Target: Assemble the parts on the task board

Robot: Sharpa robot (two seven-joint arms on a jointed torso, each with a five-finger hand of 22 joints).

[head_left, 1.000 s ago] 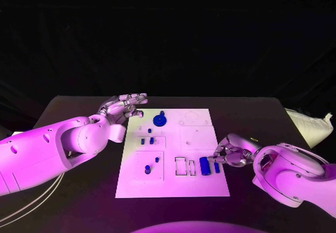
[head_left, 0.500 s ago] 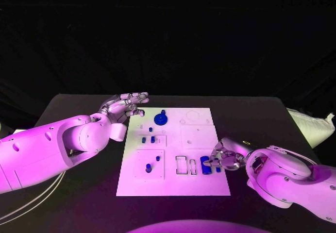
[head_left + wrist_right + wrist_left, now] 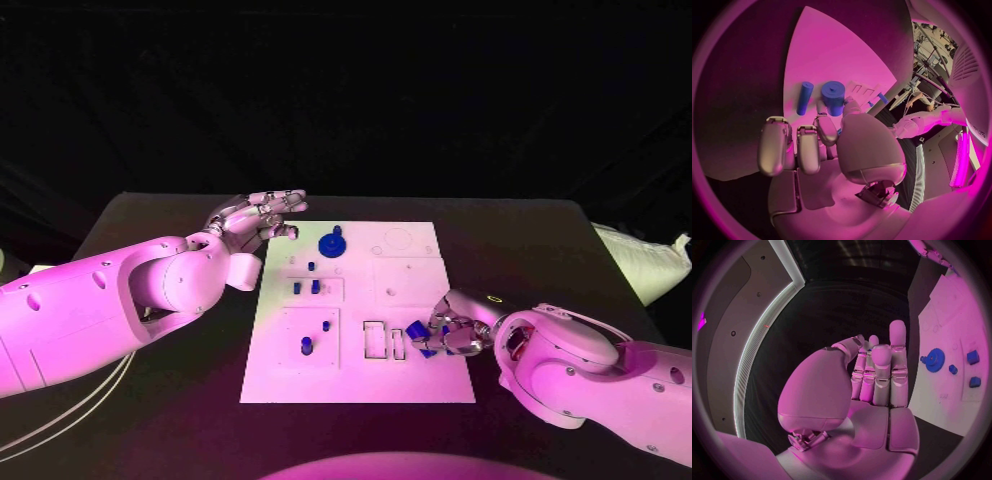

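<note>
Head view puts your right hand [image 3: 450, 335] at the near right part of the task board [image 3: 411, 270], its fingers bunched on the thick blue cylinder [image 3: 420, 333] beside the slots [image 3: 382, 340]. The cylinder looks tipped up off the board, so you seem to have it, though the pictures do not show how firm the pinch is. In the right wrist view the same cylinder [image 3: 834, 96] stands end-on just past the fingertips [image 3: 825, 125], with a thin blue rod [image 3: 804, 97] lying beside it on the board. Lift slowly and keep the cylinder clear of that rod. Square it up before you carry it to its seat. Your left hand [image 3: 257, 222] hovers off the board's far left corner, fingers loosely apart and holding nothing, near the blue gear [image 3: 332, 244].
</note>
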